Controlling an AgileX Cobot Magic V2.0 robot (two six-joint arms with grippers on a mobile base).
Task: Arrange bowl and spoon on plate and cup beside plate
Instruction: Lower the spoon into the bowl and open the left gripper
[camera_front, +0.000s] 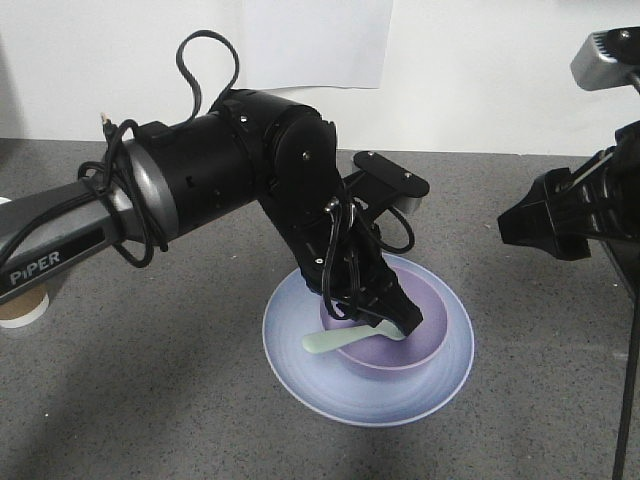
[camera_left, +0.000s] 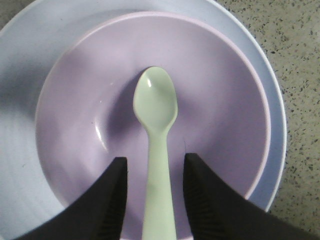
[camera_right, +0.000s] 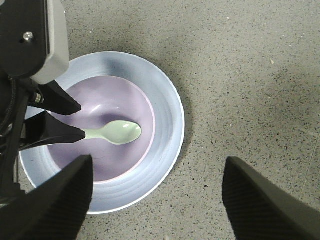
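grey speckled table (camera_front: 150, 400) carries everything. the black left arm reaches down over its middle. the right tool (camera_right: 157, 159) hangs higher, off to the side, over bare table just beside the plate, its jaws spread wide. the pale blue-lavender plate (camera_front: 400, 405) lies flat near the centre. the lavender bowl (camera_front: 405, 358) sits upright on the plate, with a band of plate showing around it. the brown paper cup (camera_front: 22, 308) is at the far edge of the front view, well apart from the plate and mostly hidden by the left arm. the mint-green spoon (camera_left: 155, 107) lies in the bowl, head down inside, handle reaching out past the rim. the left tool (camera_left: 156, 162) hovers with its jaws apart, one either side of the handle, a gap showing on both sides.
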